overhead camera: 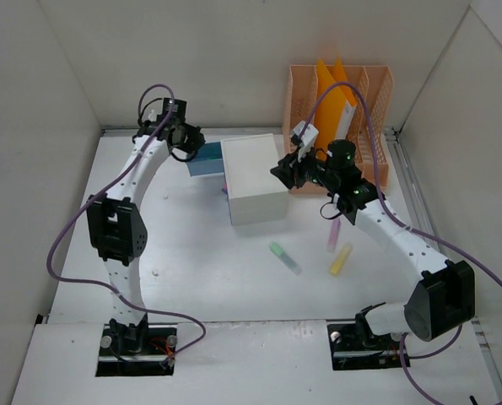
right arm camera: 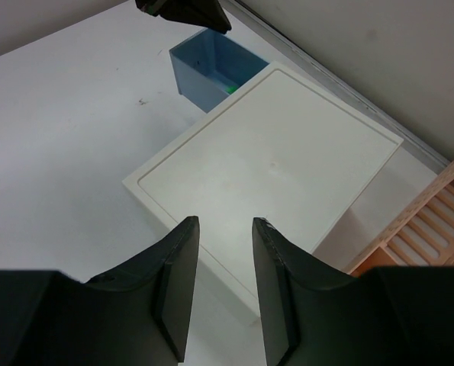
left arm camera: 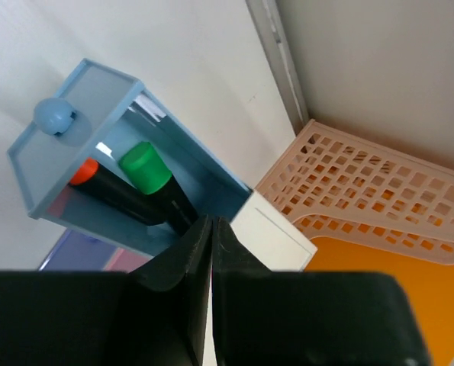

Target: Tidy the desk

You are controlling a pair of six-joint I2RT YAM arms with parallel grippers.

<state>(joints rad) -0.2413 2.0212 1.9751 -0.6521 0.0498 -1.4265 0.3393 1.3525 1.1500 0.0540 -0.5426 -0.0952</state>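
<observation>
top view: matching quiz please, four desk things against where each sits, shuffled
1. white box
2. blue drawer box
3. peach file rack
4. yellow highlighter

a. at the back wall, orange folders inside
b. loose on the desk, front right of the white box
c. middle of the desk
d. left of the white box, markers inside

Pairs: 1-c, 2-d, 3-a, 4-b

- My left arm [overhead camera: 139, 173] and right arm [overhead camera: 394, 229]: white perforated links
- Black joint housings [overhead camera: 114, 229]
- Purple cables [overhead camera: 56, 245] looped alongside
- Fingers [right arm camera: 173, 282]: matte black, angular
- Bottom of frame: black base plates [overhead camera: 137, 348], silver screws
</observation>
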